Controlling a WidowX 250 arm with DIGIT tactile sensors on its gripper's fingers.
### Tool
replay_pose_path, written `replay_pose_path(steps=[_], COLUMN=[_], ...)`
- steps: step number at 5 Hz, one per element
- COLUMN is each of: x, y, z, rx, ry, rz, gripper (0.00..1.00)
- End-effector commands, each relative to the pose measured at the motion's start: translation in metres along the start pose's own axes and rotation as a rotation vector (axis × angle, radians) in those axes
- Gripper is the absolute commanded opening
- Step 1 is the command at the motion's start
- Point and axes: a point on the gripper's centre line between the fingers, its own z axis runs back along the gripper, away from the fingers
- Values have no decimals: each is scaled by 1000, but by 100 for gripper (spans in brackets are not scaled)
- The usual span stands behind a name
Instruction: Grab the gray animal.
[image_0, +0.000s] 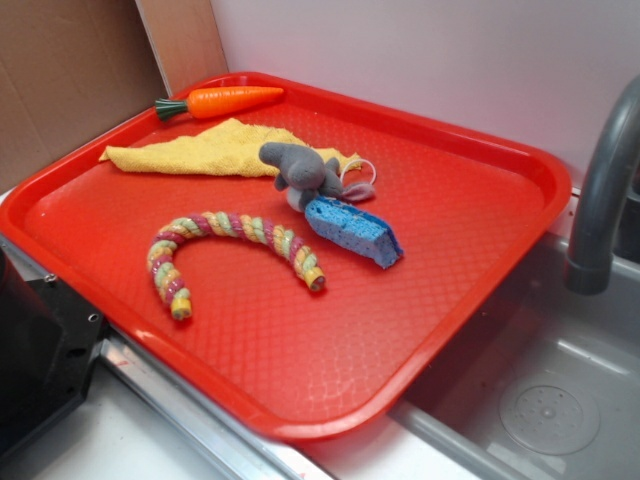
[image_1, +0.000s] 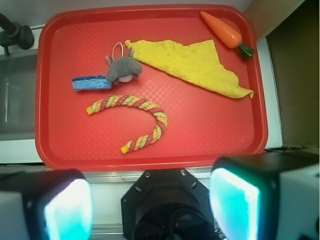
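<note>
The gripper (image_1: 150, 205) is hanging over the near edge of the red tray (image_1: 55, 150), jaws spread wide and holding nothing — both finger pads (image_1: 232, 202) are showing at the bottom of the wrist view. Ahead of it and slightly left, well apart, the gray animal (image_1: 123, 69) is lying on the tray, its thin looped cord on the far side. Its head end is touching the blue sponge (image_1: 91, 83), which is sitting to the left. Between gripper and toy, the braided multicolour rope (image_1: 134, 117) is curving in an arc. Ahead and right, the yellow cloth (image_1: 192, 64) is spreading out flat — the toy carrot (image_1: 225, 31) is lying beyond it, at the far right corner.
</note>
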Motion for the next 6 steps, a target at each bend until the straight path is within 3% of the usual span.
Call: replay_pose_path(steps=[1,2,3,4,5,6], x=[0,3,10,22,39,57], y=[0,0,-2,-11,-19,-19], z=[0,-9,-16,-30,-47,-63], rx=[0,-91,-76,-18,34,30], ry=[0,12,-19,-80,-229,-297], rz=[0,207,436,677,911,1061], gripper=[100,100,100,100,100,100])
